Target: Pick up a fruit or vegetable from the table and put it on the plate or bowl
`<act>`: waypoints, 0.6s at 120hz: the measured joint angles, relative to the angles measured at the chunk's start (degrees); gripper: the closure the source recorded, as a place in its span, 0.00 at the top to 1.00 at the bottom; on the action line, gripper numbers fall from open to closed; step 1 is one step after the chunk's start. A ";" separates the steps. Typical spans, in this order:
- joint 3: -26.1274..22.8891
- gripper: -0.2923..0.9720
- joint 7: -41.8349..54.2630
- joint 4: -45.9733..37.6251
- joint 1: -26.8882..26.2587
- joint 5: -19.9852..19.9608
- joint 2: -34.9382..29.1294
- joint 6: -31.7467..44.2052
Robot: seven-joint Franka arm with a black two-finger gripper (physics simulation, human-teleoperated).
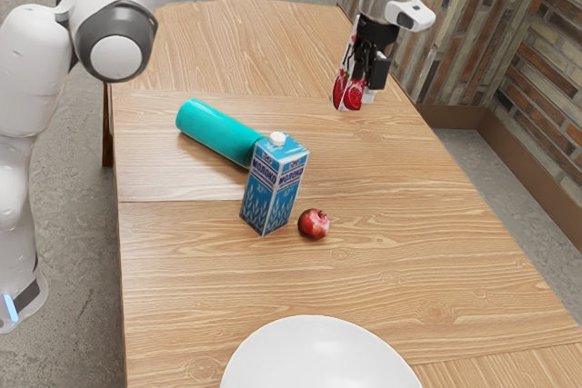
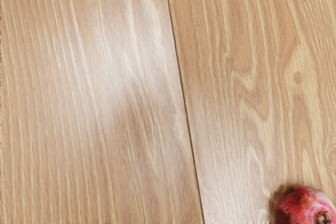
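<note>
A small red pomegranate lies on the wooden table, just to the exterior view's right of a blue milk carton. It also shows in the wrist view as the pomegranate, off to one side of my hand and well below it. A white plate sits at the table's near edge. My gripper hangs high over the far right part of the table, closed and holding a red juice carton.
A teal cylinder lies on its side behind the milk carton. A seam between table boards runs under my hand. A brick wall stands beyond the table's far right side.
</note>
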 joint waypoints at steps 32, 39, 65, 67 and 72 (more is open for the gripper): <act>-0.40 0.77 2.01 0.04 0.00 0.72 0.39 0.41; -0.64 0.77 3.80 0.07 -0.02 0.21 0.66 0.90; -9.30 0.77 11.36 -0.20 -0.27 1.33 -0.10 1.52; -9.94 0.77 12.04 -0.32 -0.27 1.75 0.01 1.57; -11.29 0.77 13.82 -0.73 -0.36 2.86 0.16 1.69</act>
